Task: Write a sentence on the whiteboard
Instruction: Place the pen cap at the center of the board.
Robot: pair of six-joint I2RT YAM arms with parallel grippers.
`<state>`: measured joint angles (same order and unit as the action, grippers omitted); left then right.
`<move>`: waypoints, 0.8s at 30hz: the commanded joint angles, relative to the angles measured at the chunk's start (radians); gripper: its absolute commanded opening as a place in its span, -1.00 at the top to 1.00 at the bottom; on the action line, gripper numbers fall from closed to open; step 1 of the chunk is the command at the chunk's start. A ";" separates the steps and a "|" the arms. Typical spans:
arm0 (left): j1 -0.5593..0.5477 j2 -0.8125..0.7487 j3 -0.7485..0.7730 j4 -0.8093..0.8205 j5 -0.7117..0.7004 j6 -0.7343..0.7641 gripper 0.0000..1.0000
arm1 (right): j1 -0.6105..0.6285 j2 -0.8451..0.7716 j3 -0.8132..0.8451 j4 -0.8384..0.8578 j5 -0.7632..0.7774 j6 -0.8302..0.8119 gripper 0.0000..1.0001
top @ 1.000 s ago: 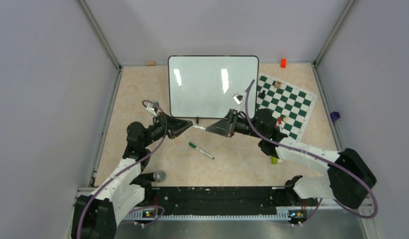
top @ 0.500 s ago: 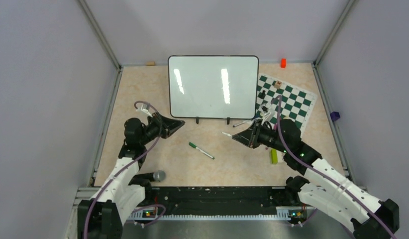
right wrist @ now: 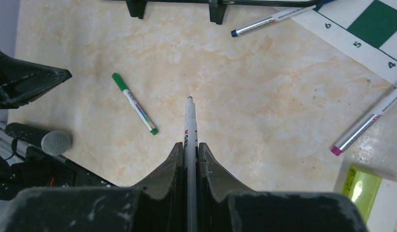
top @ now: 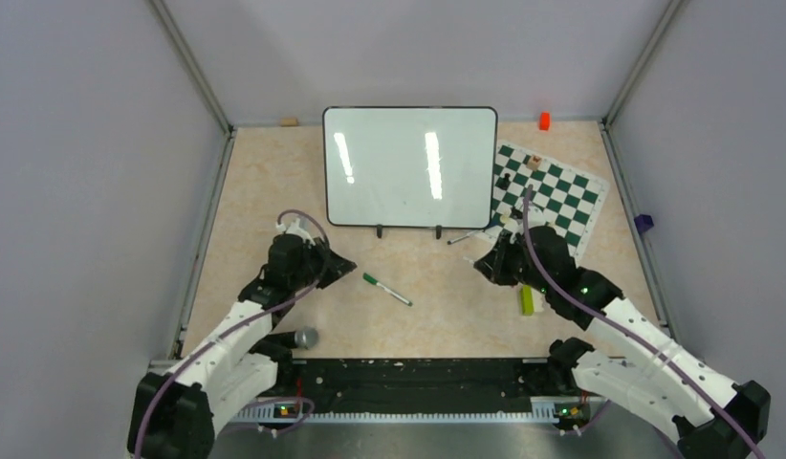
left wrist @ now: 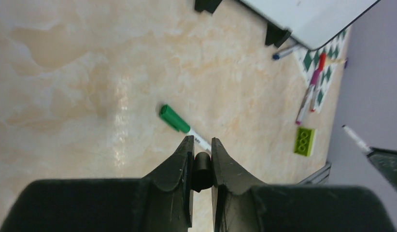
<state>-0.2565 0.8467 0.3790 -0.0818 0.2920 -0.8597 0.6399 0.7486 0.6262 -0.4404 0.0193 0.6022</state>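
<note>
The whiteboard stands on its two black feet at the upper centre of the overhead view. Its face is blank apart from two streaks of reflected light, so no words are on it yet.

The right pincer is clamped on a white marker, gripping the barrel so the bare tip sticks out ahead of the fingers. That hold suits writing, since the nib can meet the board before the fingers do. In the overhead view this pincer sits low over the table, below and right of the board, well short of its face.

The left pincer is closed on a small black cap, probably pulled off that marker and kept out of the way at centre left.

A green-capped marker lies loose between the two arms. A blue-capped marker rests near the board's right foot, and a pink-tipped one lies by the chess mat. The next move calls for raising the nib toward the board.
</note>
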 commanded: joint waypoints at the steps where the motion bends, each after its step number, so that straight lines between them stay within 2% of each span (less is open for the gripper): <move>1: -0.183 0.117 0.060 -0.006 -0.143 0.002 1.00 | -0.008 0.021 0.079 -0.045 0.076 0.006 1.00; 5: -0.326 0.281 0.144 0.041 -0.191 -0.025 1.00 | -0.008 0.014 0.101 -0.045 0.058 0.001 1.00; 10: -0.419 0.441 0.265 0.015 -0.268 0.008 1.00 | -0.007 -0.002 0.099 -0.046 0.049 -0.006 1.00; 18: -0.451 0.571 0.336 0.110 -0.250 0.047 1.00 | -0.009 -0.015 0.084 -0.124 0.114 0.024 1.00; 24: -0.458 0.609 0.337 0.186 -0.245 0.054 0.77 | -0.008 -0.014 0.082 -0.220 0.181 0.045 1.00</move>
<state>-0.7063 1.4441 0.6846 0.0029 0.0547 -0.8299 0.6392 0.7490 0.6827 -0.5919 0.1310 0.6254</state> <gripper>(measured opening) 0.187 0.098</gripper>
